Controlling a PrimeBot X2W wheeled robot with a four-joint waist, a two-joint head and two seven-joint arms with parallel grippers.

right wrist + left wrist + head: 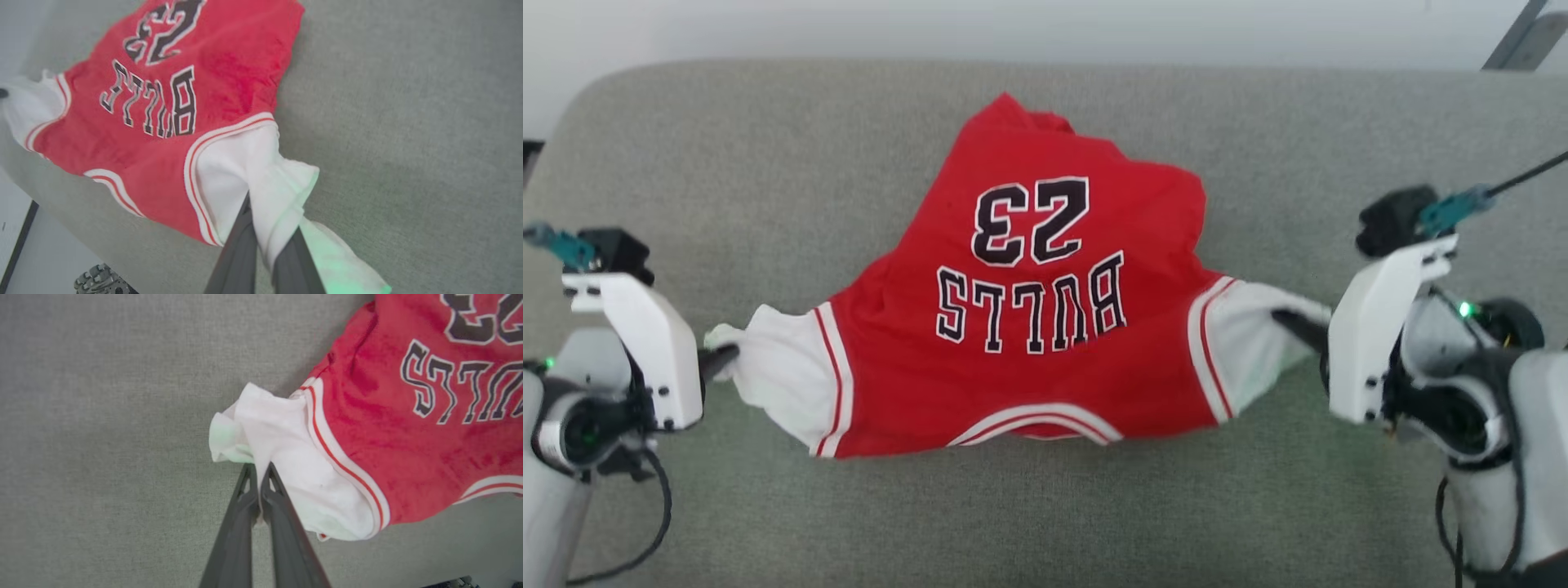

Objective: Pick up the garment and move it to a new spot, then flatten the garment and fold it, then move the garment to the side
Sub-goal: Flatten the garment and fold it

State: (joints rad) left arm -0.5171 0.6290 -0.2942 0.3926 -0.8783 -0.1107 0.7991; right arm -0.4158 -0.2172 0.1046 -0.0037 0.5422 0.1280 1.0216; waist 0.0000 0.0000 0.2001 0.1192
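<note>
The garment [1021, 327], a red jersey with white sleeves and black "BULLS 23" lettering, lies stretched sideways on the grey table [768, 180], its lower part bunched toward the far side. My left gripper [727, 356] is shut on the tip of its left white sleeve [282, 457], fingers [241, 506] pressed together on the cloth. On the other side, my right gripper [1286, 320] is shut on the right white sleeve [261, 171], with fabric draped over its fingers [245, 241]. Both sleeves are pulled outward.
Grey fabric surface extends on all sides of the jersey, with its near edge [61, 196] and pale floor beyond in the right wrist view. A dark wheel or foot part [98, 279] shows below that edge. A white wall [1013, 24] runs behind the table.
</note>
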